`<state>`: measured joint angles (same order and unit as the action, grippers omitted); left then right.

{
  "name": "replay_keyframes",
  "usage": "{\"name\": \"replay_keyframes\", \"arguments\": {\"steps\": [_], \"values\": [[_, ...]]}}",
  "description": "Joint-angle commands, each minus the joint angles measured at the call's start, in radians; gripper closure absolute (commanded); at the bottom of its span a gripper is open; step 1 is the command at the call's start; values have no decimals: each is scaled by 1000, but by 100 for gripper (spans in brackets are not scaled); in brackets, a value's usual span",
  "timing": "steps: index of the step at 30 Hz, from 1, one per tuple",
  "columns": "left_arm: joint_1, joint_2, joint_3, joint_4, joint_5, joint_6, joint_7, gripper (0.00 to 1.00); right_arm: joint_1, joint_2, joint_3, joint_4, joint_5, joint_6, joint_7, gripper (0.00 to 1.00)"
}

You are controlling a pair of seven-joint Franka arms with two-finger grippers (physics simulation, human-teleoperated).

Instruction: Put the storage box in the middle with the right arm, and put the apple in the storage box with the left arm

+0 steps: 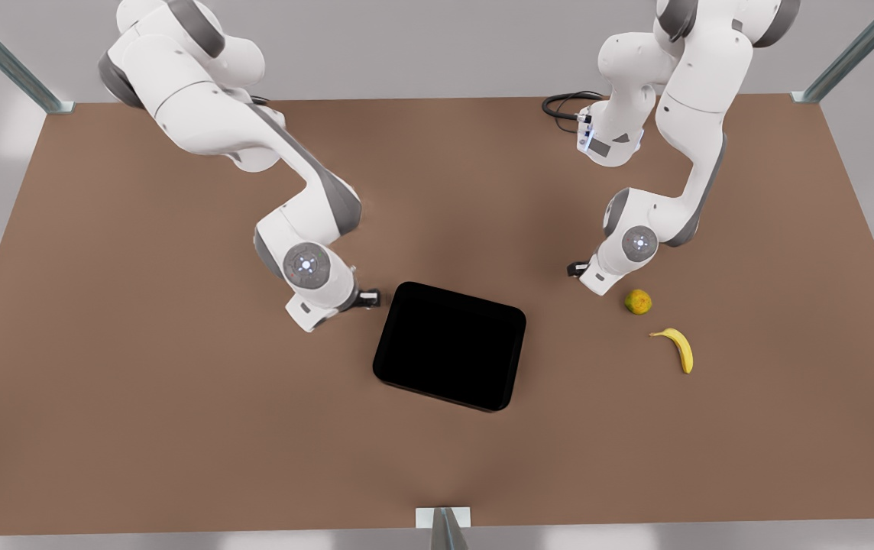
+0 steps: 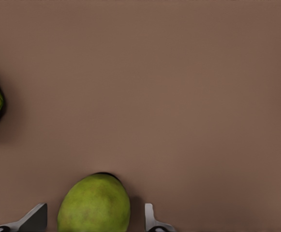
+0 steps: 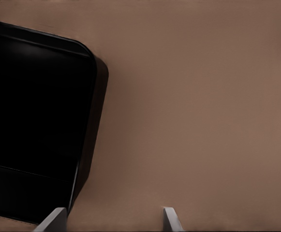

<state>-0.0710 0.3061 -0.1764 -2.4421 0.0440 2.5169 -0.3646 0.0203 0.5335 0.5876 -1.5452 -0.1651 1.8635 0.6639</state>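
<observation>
Front view: the storage box [image 1: 449, 345] sits mid-counter [image 1: 139, 367], with the right end effector [image 1: 370, 298] just beside its corner. Left wrist view: the left end effector [image 2: 96, 220] is spread around the apple [image 2: 94, 203], not gripping. Right wrist view: the right end effector's fingers [image 3: 170, 218] are released beside the box.

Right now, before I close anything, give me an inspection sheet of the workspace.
Surface: brown table, flat.
Job's things: storage box near mid-table; apple on the table, outside the box.
Clutter: blotchy yellow-orange fruit and banana, toward the front view's right.
Grippers: left gripper low at the apple, jaws open either side of it; right gripper beside the box's edge, jaws open.
Cables: black cable looped by the left arm's base.
Surroundings: metal frame posts at table corners.
</observation>
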Motion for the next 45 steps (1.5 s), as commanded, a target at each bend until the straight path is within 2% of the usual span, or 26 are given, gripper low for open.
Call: {"name": "replay_keyframes", "arguments": {"steps": [1,3,5,6,8,9,10,11,12,18,26,33,45], "values": [[0,1,0,0,0,0,-1,23,-22,-3,14,3,-2,-15,-3,0],[0,4,0,0,0,2,1,23,-158,-53,38,34,-2,-118,-104,0],[0,4,0,6,0,0,-1,33,-316,-153,35,91,-4,-306,-265,0],[0,4,0,6,0,0,-2,43,-420,-210,32,83,-8,-339,-371,0],[-1,4,0,6,0,0,-2,43,-534,-247,29,80,-22,-345,-471,0],[0,4,0,6,0,0,-2,43,-516,-289,-23,76,-27,-369,-504,0],[0,4,0,6,0,0,-2,43,-351,-349,-199,63,-7,-395,-533,0],[0,4,0,6,0,0,-2,43,-174,-401,-415,43,59,-406,-659,0],[0,4,0,6,0,-1,-7,43,-46,-438,-565,45,116,-437,-735,0],[5,-25,0,29,-1,-43,-7,43,-60,-437,-554,69,124,-477,-724,0],[4,-59,-2,158,-10,-202,-8,42,-69,-426,-554,65,145,-488,-722,0],[-15,-55,-66,224,-12,-244,-48,42,-71,-425,-554,63,147,-488,-722,0],[-193,36,-91,434,-12,-248,-206,40,-77,-423,-554,62,148,-488,-724,0]]}}
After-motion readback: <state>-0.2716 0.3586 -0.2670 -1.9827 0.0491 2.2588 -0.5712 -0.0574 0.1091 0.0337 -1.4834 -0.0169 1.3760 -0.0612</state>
